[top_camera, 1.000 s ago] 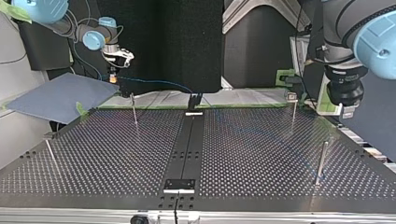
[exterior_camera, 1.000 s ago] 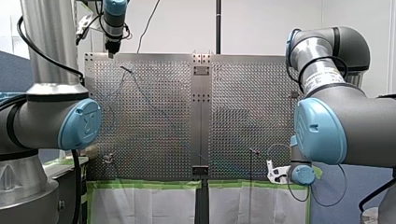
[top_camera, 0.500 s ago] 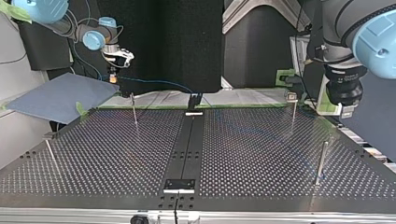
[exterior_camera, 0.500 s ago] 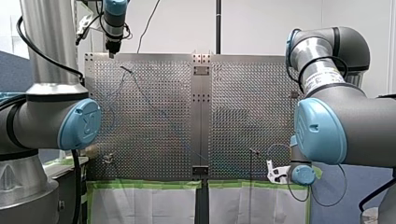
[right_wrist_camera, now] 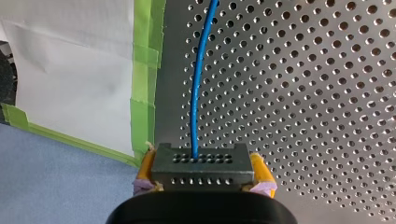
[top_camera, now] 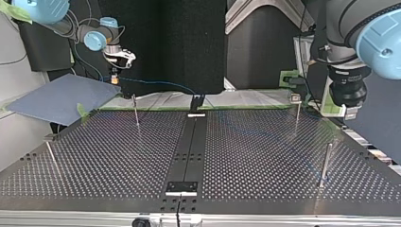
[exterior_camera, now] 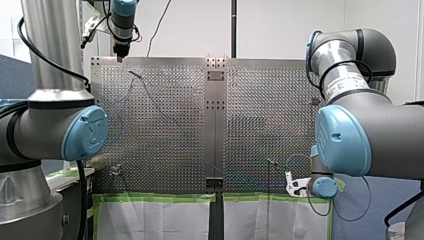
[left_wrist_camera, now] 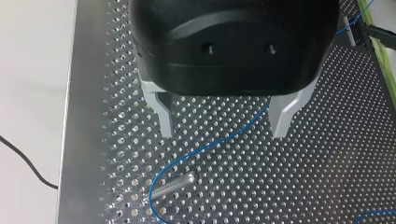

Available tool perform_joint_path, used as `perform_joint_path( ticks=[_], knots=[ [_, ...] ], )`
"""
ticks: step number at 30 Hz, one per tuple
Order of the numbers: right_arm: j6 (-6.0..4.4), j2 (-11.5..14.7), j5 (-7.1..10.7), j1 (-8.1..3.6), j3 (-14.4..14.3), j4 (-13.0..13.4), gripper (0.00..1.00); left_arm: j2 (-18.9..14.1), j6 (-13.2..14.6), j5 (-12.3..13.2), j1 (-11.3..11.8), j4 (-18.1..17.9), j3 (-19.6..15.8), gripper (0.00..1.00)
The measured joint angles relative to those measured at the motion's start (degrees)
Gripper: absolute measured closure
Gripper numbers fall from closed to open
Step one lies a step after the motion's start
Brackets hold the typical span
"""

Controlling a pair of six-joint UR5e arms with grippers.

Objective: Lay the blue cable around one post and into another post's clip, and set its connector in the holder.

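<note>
Gripping item: my right gripper (right_wrist_camera: 203, 173), yellow pads clamped on the 2 short ends of the connector (right_wrist_camera: 201, 161).

Item 1, connector: dark block, long axis lying across the fingers from pad to pad.

Item 2, blue cable (right_wrist_camera: 196, 93): leaves the connector's front face and runs straight ahead of the right fingers, over the perforated table (right_wrist_camera: 303, 93), beside the green tape (right_wrist_camera: 147, 70).

Item 3, my left gripper (left_wrist_camera: 223, 133): metal fingers spread wide, holding nothing. The cable crosses below the gap between them, apart from both, then curves around 1 post (left_wrist_camera: 173, 185) just ahead of the fingertips.

Item 4, holder (top_camera: 196, 100): probably the dark bracket on the centre strip at the taped edge, to the side of the right gripper.

Judgement: my right arm is the nearer, so seating the connector calls for a sideways carry along that edge.
</note>
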State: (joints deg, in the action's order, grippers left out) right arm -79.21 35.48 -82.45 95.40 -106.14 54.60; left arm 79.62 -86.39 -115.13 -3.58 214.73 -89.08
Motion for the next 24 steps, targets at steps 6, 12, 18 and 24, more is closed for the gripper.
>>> perform_joint_path(
  ticks=[6,12,18,24],
  knots=[
    [0.01,0.0,0.00,0.01,0.0,-0.1,1.00,-0.1,-0.1,-0.8,-0.4,0.0,0.0,0.00],
    [-0.01,0.0,0.19,0.13,0.0,-0.1,1.00,-1.5,-0.6,-0.1,-1.3,-0.6,-0.3,0.00],
    [-0.03,0.0,0.26,0.48,0.0,0.0,1.00,-4.4,-2.8,2.7,-2.2,-3.3,-2.6,0.00],
    [-0.12,0.1,0.31,0.70,0.0,-0.1,1.00,-7.6,-5.9,5.9,-3.4,-6.5,-5.8,0.00]
  ],
)
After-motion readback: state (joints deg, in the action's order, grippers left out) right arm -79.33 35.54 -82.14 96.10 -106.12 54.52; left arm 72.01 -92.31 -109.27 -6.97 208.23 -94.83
